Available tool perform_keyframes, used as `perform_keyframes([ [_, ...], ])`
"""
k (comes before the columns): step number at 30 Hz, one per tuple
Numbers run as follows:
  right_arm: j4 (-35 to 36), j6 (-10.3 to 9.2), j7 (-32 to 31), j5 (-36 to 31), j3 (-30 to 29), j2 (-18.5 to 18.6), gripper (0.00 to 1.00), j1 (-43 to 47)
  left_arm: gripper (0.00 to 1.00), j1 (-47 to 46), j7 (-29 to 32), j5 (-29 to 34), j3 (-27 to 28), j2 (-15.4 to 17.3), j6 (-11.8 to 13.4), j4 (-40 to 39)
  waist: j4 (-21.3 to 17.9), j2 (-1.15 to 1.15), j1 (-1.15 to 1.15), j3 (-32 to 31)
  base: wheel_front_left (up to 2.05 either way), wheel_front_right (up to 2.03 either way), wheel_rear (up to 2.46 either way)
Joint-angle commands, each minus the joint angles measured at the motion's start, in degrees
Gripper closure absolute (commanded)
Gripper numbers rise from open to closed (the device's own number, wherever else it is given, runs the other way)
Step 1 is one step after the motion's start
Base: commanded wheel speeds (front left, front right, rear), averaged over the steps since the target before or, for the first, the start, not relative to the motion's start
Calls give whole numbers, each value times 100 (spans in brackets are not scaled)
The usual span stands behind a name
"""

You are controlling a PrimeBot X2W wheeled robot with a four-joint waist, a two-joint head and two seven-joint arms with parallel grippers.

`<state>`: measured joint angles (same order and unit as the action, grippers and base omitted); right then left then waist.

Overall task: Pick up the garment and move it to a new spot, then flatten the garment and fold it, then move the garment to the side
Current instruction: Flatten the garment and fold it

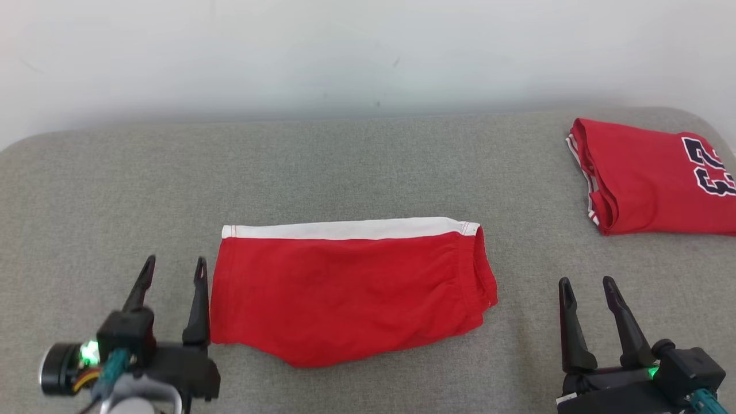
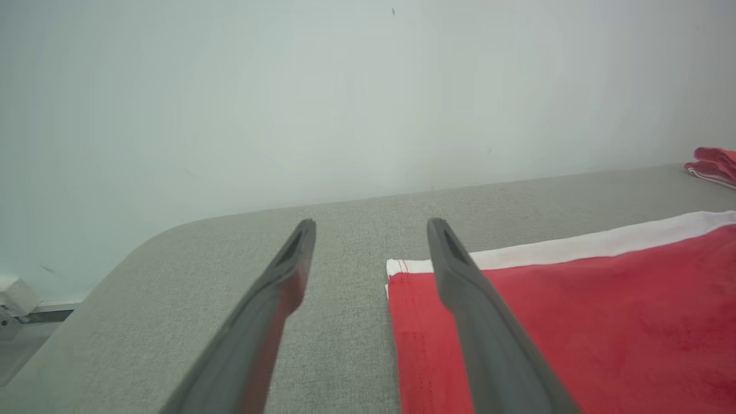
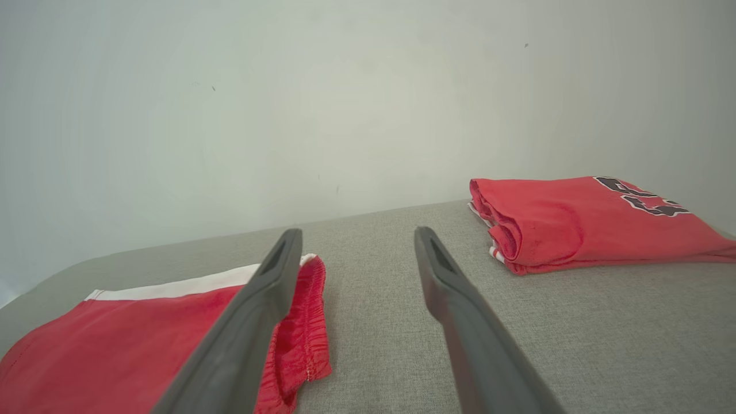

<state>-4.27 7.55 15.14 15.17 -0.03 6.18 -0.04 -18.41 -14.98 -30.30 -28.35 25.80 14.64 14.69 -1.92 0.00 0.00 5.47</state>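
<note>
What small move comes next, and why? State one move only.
Probably bring the right gripper in to the right edge of the red shorts and pinch it. The shorts lie folded flat, it and the left gripper stand open and empty at either end, and a folded red jersey sits far right, so moving the shorts aside seems all that remains.

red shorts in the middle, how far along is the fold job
Done, it seems: the red shorts lie folded flat, white band at the far edge. In hand: nothing; the left claw and right claw stand open and empty either side. Left: moving the shorts aside, perhaps toward the folded jersey.
</note>
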Motion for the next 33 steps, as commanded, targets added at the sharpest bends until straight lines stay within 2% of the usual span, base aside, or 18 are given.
perform_keyframes([
  [1, -13, -17, 4, -87, -8, -20, 0, 31, 0, 269, -17, 227, 199, -135, -12, -124, 7, 0, 0, -20, 0, 0, 0],
  [3, -22, -17, 4, -121, -14, -28, 0, 43, 0, 407, -17, 373, 339, -198, -49, -200, 9, 0, 0, -29, 0, 0, 0],
  [6, -47, -17, 4, -191, -21, -68, 0, 88, 0, 826, -17, 806, 772, -465, -65, -468, 15, 0, 0, -52, 0, 0, 0],
  [12, -191, -17, 4, -432, 37, -135, 0, 189, 0, 1456, -18, 1503, 1259, -972, -361, -622, 125, 0, 0, -86, 0, 0, 0],
  [17, -395, -17, 5, -509, 65, -200, 0, 227, 0, 1702, -17, 1784, 1633, -1295, -661, -538, 248, 0, 0, -118, 0, 0, 0],
  [25, -758, -17, 5, -569, 164, -226, 0, -55, 0, 1767, -17, 2096, 2166, -1620, -1010, -423, 372, 0, 0, -95, 0, 0, 0],
  [33, -1740, -17, 5, -743, 416, -97, 0, -976, 0, 1673, -18, 2342, 2418, -1928, -1257, -373, 484, 0, 0, 32, 0, 0, 0],
])
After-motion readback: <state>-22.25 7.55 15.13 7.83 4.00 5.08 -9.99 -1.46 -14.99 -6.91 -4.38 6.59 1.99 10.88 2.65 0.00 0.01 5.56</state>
